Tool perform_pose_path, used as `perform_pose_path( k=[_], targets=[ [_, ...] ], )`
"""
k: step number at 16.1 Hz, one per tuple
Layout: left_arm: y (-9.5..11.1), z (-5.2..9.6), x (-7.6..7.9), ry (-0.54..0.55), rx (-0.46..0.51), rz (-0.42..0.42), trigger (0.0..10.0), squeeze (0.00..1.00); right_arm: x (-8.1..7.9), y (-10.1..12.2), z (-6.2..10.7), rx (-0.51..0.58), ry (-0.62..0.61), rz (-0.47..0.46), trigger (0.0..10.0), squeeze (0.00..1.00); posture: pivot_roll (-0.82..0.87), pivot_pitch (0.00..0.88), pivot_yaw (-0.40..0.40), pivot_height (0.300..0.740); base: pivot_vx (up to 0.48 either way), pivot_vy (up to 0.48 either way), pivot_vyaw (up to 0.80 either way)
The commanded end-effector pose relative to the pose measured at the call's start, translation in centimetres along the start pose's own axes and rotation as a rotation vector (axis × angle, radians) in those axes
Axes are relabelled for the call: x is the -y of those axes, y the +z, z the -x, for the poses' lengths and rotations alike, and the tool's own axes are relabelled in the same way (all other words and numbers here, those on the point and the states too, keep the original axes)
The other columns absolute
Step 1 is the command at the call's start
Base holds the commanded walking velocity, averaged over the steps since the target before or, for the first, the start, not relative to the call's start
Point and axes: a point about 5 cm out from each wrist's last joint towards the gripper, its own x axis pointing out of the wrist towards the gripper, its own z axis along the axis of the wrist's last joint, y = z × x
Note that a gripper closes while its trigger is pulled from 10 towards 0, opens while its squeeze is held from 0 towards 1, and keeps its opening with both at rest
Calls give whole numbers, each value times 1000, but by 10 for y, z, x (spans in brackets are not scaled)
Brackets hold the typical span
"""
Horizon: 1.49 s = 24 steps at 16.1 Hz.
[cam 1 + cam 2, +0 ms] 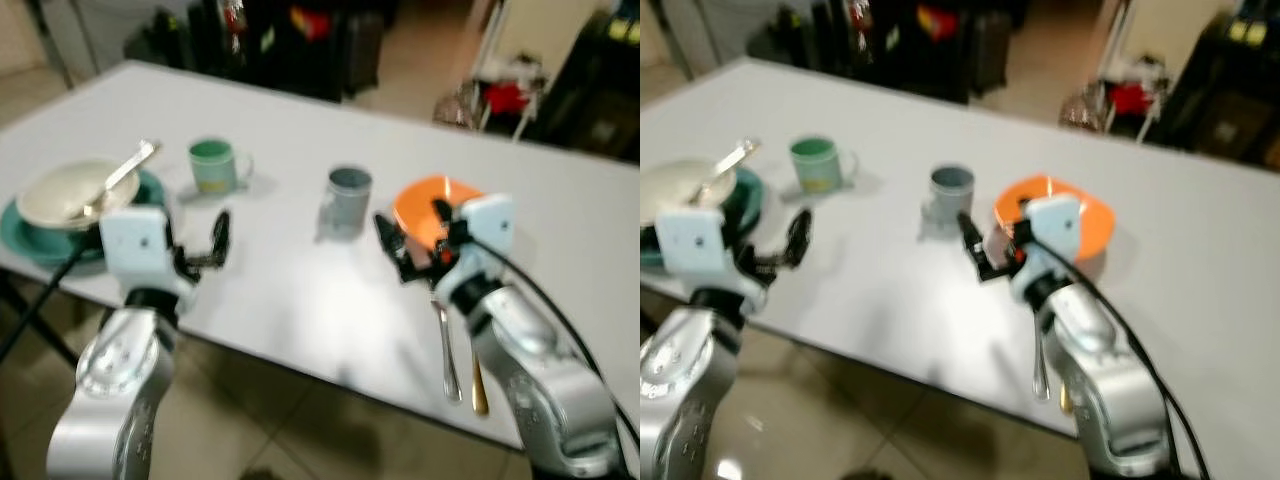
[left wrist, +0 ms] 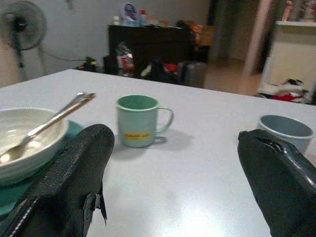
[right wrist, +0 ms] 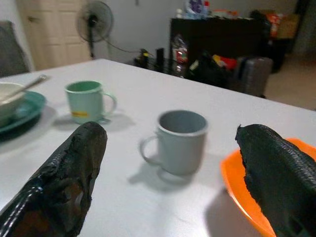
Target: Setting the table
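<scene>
On the white table (image 1: 290, 300) a cream bowl (image 1: 68, 192) with a spoon (image 1: 125, 172) in it sits on a teal plate (image 1: 40, 245) at the left. A green mug (image 1: 213, 165) and a grey mug (image 1: 347, 200) stand mid-table, both upright. An orange bowl (image 1: 425, 205) lies right of the grey mug. My left gripper (image 1: 205, 250) hovers open near the front edge, pointing toward the green mug (image 2: 138, 121). Just in front of the orange bowl my right gripper (image 1: 412, 240) is open and empty, facing the grey mug (image 3: 180, 140).
A silver spoon (image 1: 447, 345) and a gold utensil (image 1: 478, 380) lie near the table's front edge by my right arm. Dark furniture and bags (image 1: 290, 40) stand beyond the far edge. Tiled floor (image 1: 260, 420) shows below the front edge.
</scene>
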Motion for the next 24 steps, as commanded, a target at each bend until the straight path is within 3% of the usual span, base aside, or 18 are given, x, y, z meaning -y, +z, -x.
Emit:
perform_pose_path(
  k=[1, 5, 6, 7, 8, 10, 13, 16, 24],
  targets=[
    [2, 0, 5, -11, -2, 15, 10000, 0, 8, 5, 1, 29, -44, 14, 10000, 1000, -109, 26, -12, 740, 0, 0, 800],
    [-1, -1, 10, -28, -19, 26, 10000, 0, 12, 3, 4, 25, -81, 26, 10000, 1000, -119, 14, -8, 740, 0, 335, 600],
    [0, -2, 9, -26, -18, 28, 10000, 0, 11, 2, 4, 20, -90, -18, 10000, 1000, -119, 12, -8, 740, 0, 352, 0],
    [0, -3, 8, -24, -19, 28, 10000, 0, 10, 1, 3, 18, -84, -29, 10000, 682, -118, 5, -12, 740, 0, 352, 0],
    [0, -4, 8, -21, -19, 27, 10000, 0, 8, 2, 1, 21, -69, -2, 10000, 0, -117, 0, -11, 740, 0, 352, 0],
    [0, -5, 8, -22, -18, 26, 10000, 0, 6, 2, 1, 28, -63, -1, 10000, 0, -120, 0, -10, 740, 0, 352, 0],
    [-2, -6, 8, -25, -26, 26, 10000, 0, 7, -4, 2, -31, -91, -90, 10000, 0, -127, 0, 1, 740, 0, 355, 0],
    [-3, -8, 12, -37, -32, 27, 10000, 0, 10, -5, 3, -15, -103, -16, 10000, 0, -124, 0, 0, 740, 0, 358, 0],
    [-8, -2, 8, -12, -48, 17, 10000, 0, 8, -3, -2, -28, -71, -42, 10000, 0, -103, 0, -29, 740, 0, 358, 0]
  ],
)
